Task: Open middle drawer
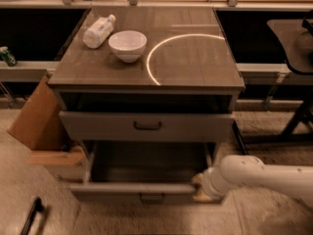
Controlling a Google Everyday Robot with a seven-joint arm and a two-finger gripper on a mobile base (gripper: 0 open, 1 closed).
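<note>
Since the middle drawer [112, 192] stands pulled well out below the desk's [195, 67] front edge, the task looks all but done; at most a last bit of pull is left. The gripper [199, 187] sits against the drawer's right front corner; whether it is apart or clamped I cannot tell. The drawer shows nothing inside. The bowl [127, 45] near the far left corner looks empty too.

My white, smooth-shelled arm [266, 176] enters from the right edge, low in the view, lying nearly level and pointing left. It thickens into a rounded white wrist [224, 177]. At its end is the tan-tipped gripper [199, 187], low down, just right of centre, facing left.
</note>
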